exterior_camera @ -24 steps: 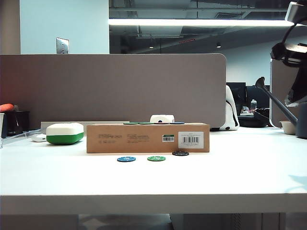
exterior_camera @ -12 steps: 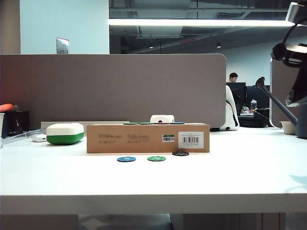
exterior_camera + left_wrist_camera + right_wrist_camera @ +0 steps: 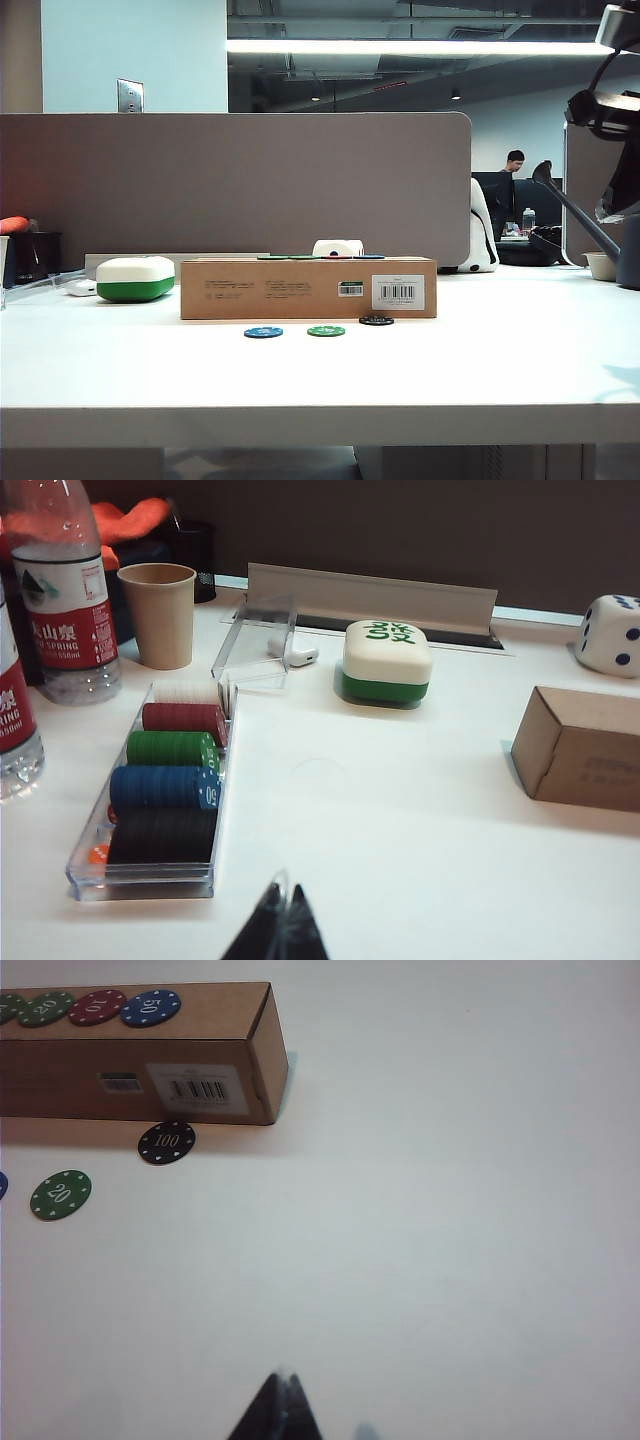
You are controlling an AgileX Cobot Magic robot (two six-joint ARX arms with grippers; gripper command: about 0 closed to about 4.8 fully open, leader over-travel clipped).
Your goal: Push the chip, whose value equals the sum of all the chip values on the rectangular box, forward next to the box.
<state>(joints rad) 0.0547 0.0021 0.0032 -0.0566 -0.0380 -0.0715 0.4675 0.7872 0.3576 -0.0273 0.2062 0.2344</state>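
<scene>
Seemingly chip (image 3: 167,1142) (100) already sits just near of rectangular box (image 3: 135,1055), by its right end. Right gripper (image 3: 281,1400) hovers well clear on the near side, jaws shut, empty. Left gripper (image 3: 278,920) far left, likewise shut, empty. If nudging further: approach low, push gently; avoid green chip (image 3: 60,1194).

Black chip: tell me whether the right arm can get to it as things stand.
Probably yes. In the right wrist view the black chip lies beside the box, with only bare table between it and the shut right pincer.
</scene>
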